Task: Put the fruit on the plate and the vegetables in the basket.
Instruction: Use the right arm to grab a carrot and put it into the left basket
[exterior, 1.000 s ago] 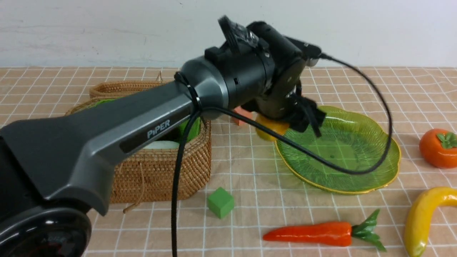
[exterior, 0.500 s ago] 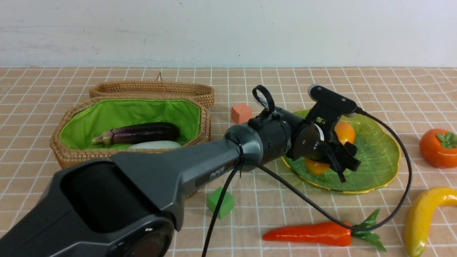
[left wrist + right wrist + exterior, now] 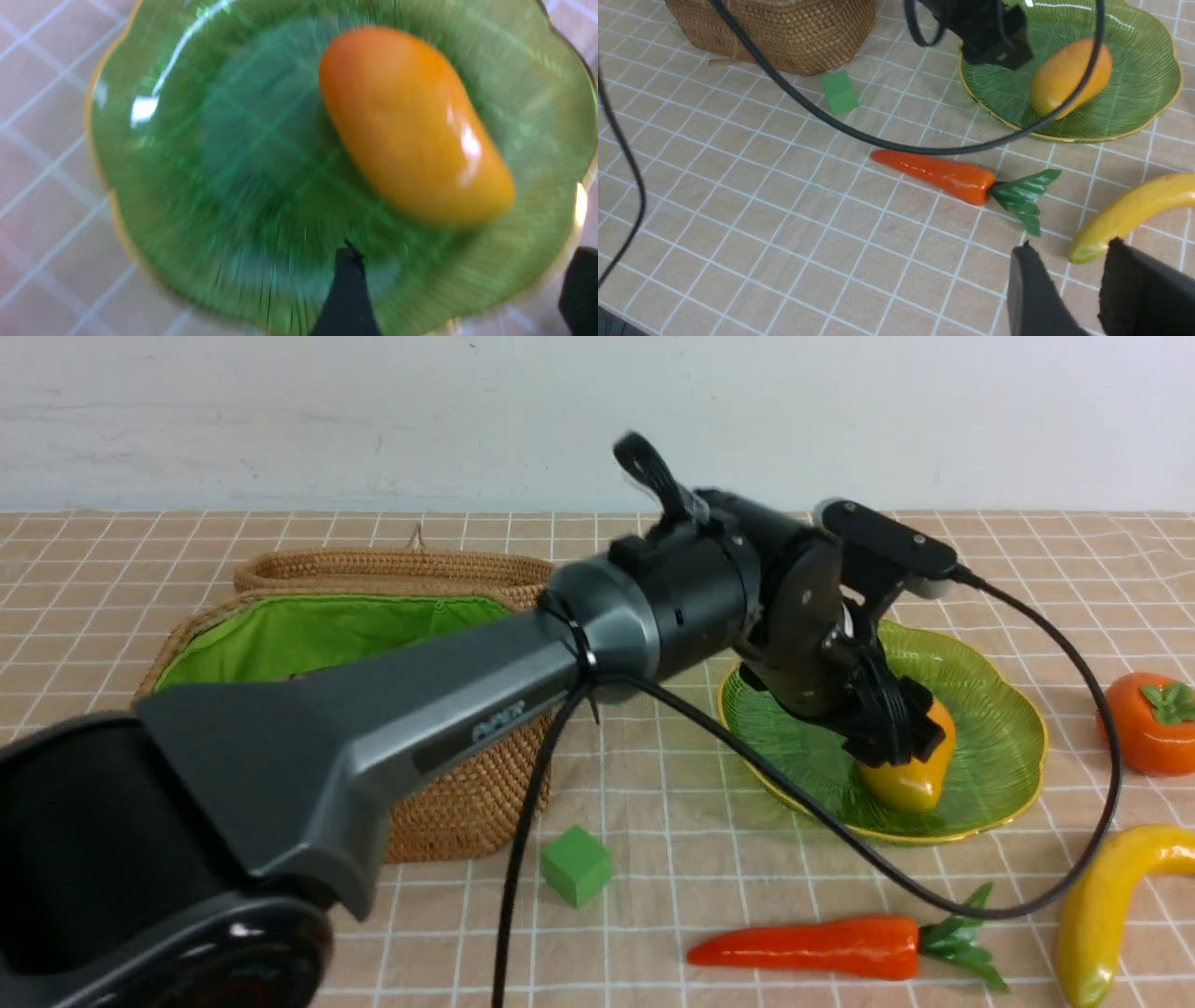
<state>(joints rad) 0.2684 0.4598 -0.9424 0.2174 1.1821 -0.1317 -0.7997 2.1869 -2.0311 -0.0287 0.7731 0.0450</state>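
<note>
Checked beige tablecloth (image 3: 747,896), white wall (image 3: 373,420) behind, mango (image 3: 910,779) on green plate (image 3: 1008,737), left fingers (image 3: 348,289) released, right fingers (image 3: 1031,289) parted

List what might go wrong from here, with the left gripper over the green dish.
The left gripper hangs open close over the oval yellow-orange mango, which lies near the front rim of the translucent green ribbed plate; a careless pull-away might roll it off. The arm's black cable sags low by the orange-red carrot and might drag it.
</note>
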